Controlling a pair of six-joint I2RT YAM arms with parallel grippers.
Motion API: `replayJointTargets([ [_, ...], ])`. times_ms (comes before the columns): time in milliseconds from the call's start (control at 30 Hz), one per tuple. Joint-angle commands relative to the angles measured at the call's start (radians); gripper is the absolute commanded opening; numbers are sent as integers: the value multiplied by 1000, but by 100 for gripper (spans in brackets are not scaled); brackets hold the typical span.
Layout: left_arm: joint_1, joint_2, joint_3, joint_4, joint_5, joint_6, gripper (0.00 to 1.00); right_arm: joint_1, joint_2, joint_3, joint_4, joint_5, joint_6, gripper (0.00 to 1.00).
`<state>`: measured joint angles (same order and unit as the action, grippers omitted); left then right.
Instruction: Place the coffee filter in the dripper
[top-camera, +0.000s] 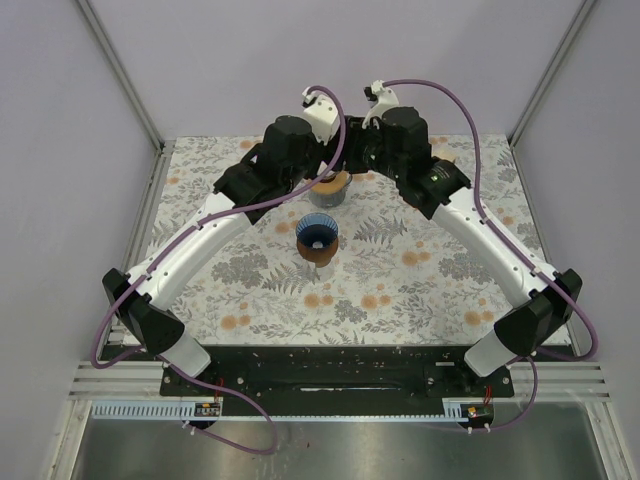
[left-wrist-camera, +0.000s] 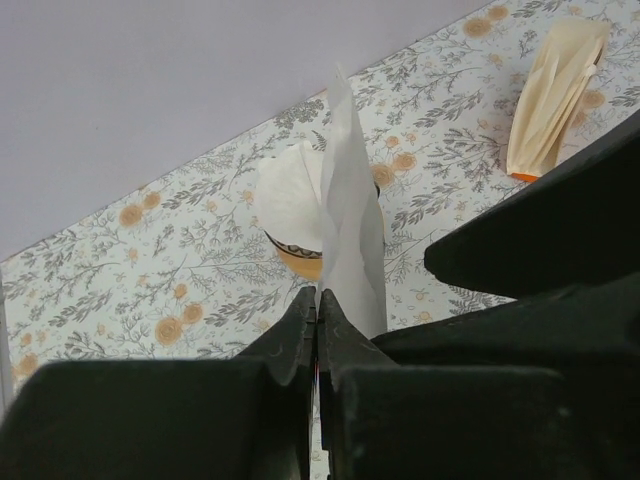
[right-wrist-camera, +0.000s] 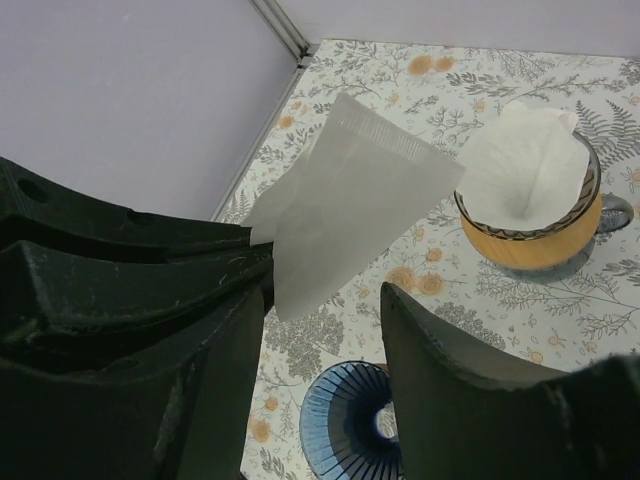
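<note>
My left gripper (left-wrist-camera: 318, 297) is shut on the lower edge of a white paper coffee filter (left-wrist-camera: 351, 215), which stands edge-on above the jaws. The same filter (right-wrist-camera: 352, 205) hangs in the air in the right wrist view, pinched by the left fingers (right-wrist-camera: 150, 245). My right gripper (right-wrist-camera: 322, 300) is open, its jaws just under the filter's lower corner and not touching it. The blue ribbed dripper (top-camera: 317, 235) stands mid-table on a brown base and shows below the right jaws (right-wrist-camera: 350, 425). In the top view both grippers meet behind the dripper, and the filter is hidden there.
An orange holder with a stack of white filters (right-wrist-camera: 528, 190) stands just behind the dripper, and also shows in the top view (top-camera: 330, 190) and the left wrist view (left-wrist-camera: 290, 205). A beige pack of filters (left-wrist-camera: 555, 95) lies at the back right. The grey rear wall is close.
</note>
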<state>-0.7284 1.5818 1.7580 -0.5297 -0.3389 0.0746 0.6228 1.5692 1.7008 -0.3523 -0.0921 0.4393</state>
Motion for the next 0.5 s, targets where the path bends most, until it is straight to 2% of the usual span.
replayJointTargets([
  [0,0,-13,29,11,-11,-50,0,12,-11,-20,82,-6,1,59],
  [200,0,-14,34,-1,9,-59,0,21,-2,-21,84,20,4,59],
  [367,1,-14,50,-18,29,-62,0,23,60,31,-23,248,-54,49],
  [467,3,-19,47,-15,11,-38,0,23,65,27,-40,296,-76,47],
])
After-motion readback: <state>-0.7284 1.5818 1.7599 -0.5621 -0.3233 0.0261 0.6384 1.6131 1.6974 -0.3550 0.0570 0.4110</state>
